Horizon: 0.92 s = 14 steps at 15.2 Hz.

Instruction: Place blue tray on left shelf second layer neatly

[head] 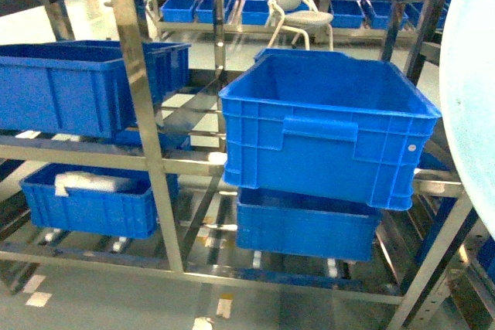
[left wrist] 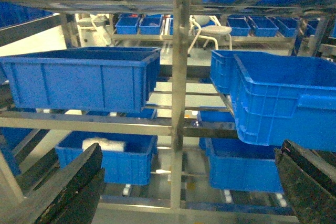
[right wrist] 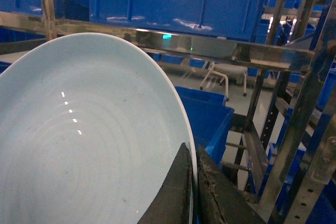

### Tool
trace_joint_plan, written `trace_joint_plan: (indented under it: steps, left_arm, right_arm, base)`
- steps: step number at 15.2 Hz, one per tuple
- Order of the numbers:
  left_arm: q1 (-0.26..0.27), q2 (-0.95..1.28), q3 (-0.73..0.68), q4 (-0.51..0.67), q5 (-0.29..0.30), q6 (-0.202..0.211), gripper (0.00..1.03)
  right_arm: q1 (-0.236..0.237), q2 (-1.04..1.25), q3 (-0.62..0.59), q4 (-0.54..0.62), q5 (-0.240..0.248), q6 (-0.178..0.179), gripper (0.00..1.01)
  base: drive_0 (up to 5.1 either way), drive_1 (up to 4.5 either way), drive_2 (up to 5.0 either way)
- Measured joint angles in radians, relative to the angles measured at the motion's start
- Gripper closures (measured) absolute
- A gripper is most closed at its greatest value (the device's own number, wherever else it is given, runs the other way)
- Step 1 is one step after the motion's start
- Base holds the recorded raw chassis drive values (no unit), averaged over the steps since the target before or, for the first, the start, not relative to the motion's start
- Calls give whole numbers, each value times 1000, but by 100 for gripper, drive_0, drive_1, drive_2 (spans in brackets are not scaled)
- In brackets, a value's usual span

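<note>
While your right hand (right wrist: 191,192) pinches the rim of the blue tray (right wrist: 89,145) between its two dark fingers, the dish stands tilted on edge rather than flat, which looks like a carrying pose that keeps it slim enough to pass between the steel uprights. Your left hand (left wrist: 189,192) holds nothing: its fingers (left wrist: 63,187) sit spread wide at the bottom corners of its own camera view, free to steady or guide if needed.

From the hands outward you face the stainless rack. Left of the near upright (head: 143,113), the left shelf second layer (head: 93,152) already carries a large dark-blue crate (head: 77,86), so you will likely need the free strip of that tier beside or in front of it. To the right, another crate (head: 332,125) sits askew, jutting toward you.

Only the right wrist view shows the grip itself and the tray's pale inner face; the head view catches just a pale curved edge (head: 472,98) at its right border. The left wrist view shows the target tier head-on, yet no tray at all. The tray is still well apart from that shelf, out on the right side
</note>
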Motion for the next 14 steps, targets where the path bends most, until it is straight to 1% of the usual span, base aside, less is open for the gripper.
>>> trace_joint_plan:
  steps: [9, 10, 11, 14]
  left_arm:
    - [-1, 0, 0, 5, 0, 0, 5]
    - [-1, 0, 0, -11, -1, 0, 5]
    - [-1, 0, 0, 8, 1, 0, 5]
    - [1, 0, 0, 0, -3, 0, 5]
  right_arm:
    - [0, 0, 0, 3, 0, 0, 99]
    - [0, 6, 0, 1, 0, 0, 99]
    - [0, 6, -1, -2, 2, 0, 99]
    - [1, 1, -1, 2, -2, 0, 99]
  base:
    - [-167, -167, -167]
    - [-167, -167, -167]
    - [-167, -167, -167]
    - [168, 168, 168]
